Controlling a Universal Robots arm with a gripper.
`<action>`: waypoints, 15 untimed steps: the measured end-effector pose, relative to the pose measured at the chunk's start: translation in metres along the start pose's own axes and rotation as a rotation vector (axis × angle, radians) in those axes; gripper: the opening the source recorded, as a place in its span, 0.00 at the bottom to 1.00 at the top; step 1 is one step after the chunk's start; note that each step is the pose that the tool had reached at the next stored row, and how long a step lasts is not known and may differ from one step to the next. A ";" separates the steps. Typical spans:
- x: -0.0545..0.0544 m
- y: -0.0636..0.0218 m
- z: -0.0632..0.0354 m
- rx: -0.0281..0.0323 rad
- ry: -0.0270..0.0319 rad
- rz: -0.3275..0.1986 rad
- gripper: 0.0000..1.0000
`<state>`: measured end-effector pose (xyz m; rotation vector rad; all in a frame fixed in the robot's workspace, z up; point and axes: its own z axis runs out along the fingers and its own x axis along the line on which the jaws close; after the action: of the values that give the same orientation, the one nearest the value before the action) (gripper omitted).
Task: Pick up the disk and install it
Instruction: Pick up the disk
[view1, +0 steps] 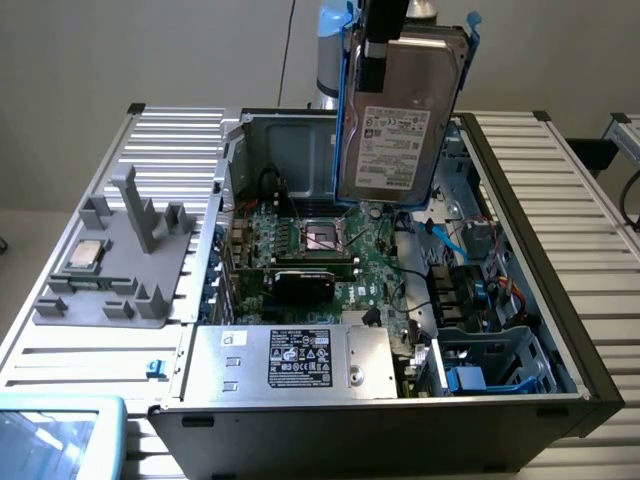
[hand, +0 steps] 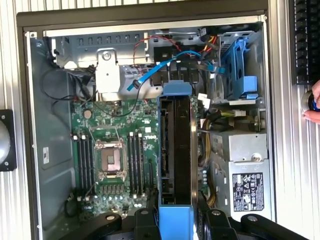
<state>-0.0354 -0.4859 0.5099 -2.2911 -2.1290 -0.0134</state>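
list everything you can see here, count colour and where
disk: 1, grey with blue rails, held above case
case: 1, black, open, on table
motherboard: 1, green, inside case
power supply: 1, silver with black label, case's near end in exterior view
drive cage: 1, grey and blue, case's near right corner in exterior view
fixture: 1, grey, on table, exterior view's left
chip: 1, silver, on fixture
table: 1, silver slats, under everything
hand: 1, beside case
gripper: 1, black, shut on disk
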 end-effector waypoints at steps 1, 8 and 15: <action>-0.002 0.0020 0.0000 0.0000 -0.0002 0.000 0.37; -0.015 0.0144 -0.0003 -0.0003 -0.0026 0.000 0.37; -0.026 0.0283 -0.0005 -0.0007 -0.0081 0.000 0.37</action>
<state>-0.0090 -0.5138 0.5099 -2.2955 -2.1331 -0.0049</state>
